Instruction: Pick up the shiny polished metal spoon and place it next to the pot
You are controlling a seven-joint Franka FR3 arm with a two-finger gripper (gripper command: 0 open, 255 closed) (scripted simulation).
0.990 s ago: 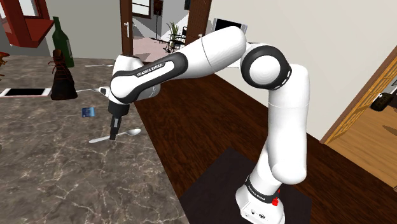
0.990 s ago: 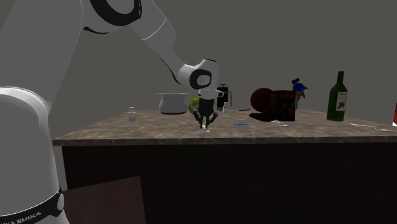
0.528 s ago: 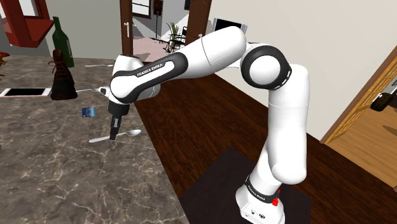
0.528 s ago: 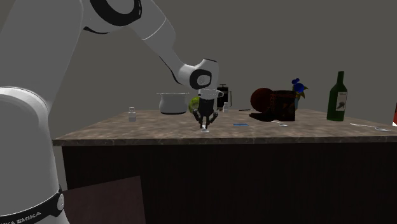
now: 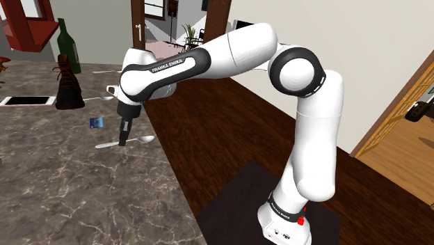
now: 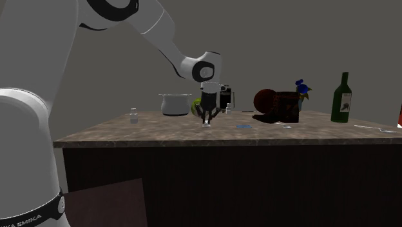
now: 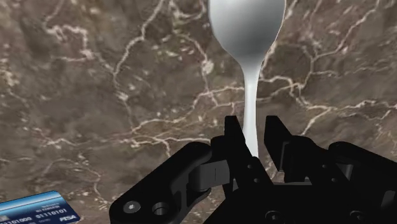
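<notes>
As the jaws rose, the spoon (image 5: 145,139) left the counter (image 5: 62,188).

"FRANKA EMIKA" on the arm (image 5: 161,68); perhaps "VISA" and digits on the blue card (image 7: 38,211)

**Three cameras on one counter**

The shoulder view sits high beside the black stand (image 5: 229,209) and faces down across the dark marble counter (image 5: 55,188). The second exterior view stands low, about level with the counter's edge and seemingly just behind the arm's white base (image 6: 26,142), facing a grey wall. The wrist view looks straight down, close over the marble, along the spoon (image 7: 248,25). Both outer views share the green bottle (image 5: 67,45) and the gripper (image 5: 123,141).
</notes>
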